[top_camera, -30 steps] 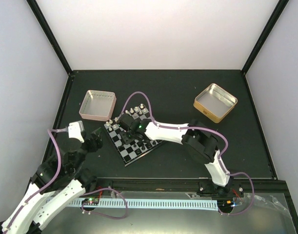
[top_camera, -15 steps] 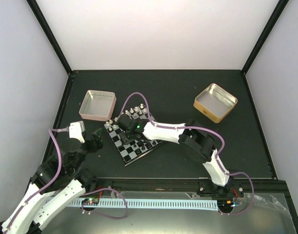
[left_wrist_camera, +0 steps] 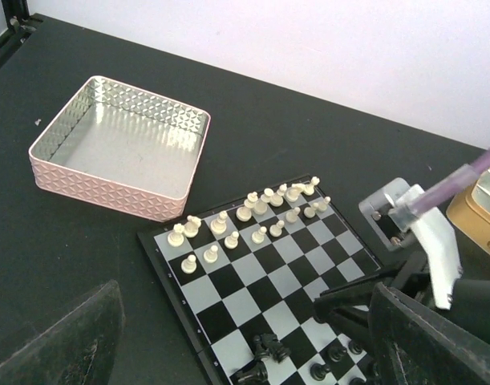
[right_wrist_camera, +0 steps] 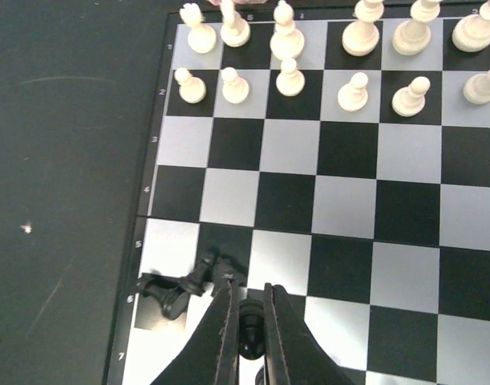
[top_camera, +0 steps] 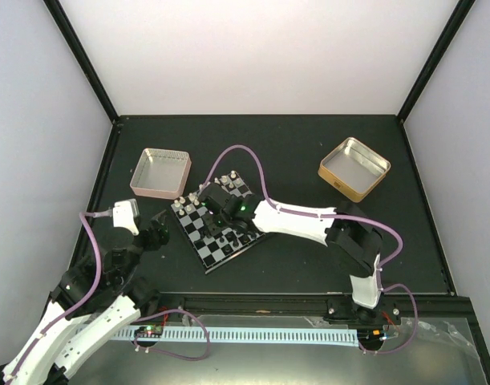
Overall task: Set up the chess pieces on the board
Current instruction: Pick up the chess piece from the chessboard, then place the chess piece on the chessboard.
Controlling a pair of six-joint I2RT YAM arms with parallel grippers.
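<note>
Dark, dull table (top_camera: 309, 144) holds the small square board (right_wrist_camera: 349, 200) of shiny black and silver squares. Smooth pale chess pieces (right_wrist_camera: 286, 40) stand in two rows at one end. The right gripper (right_wrist_camera: 248, 297) pinches a tiny round-topped black piece (right_wrist_camera: 249, 333). The left gripper (top_camera: 158, 227) hangs wide open beside the board.

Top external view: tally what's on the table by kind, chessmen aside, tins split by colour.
Pink tin: 1
Gold tin: 1
Chessboard: 1
Total: 3
</note>
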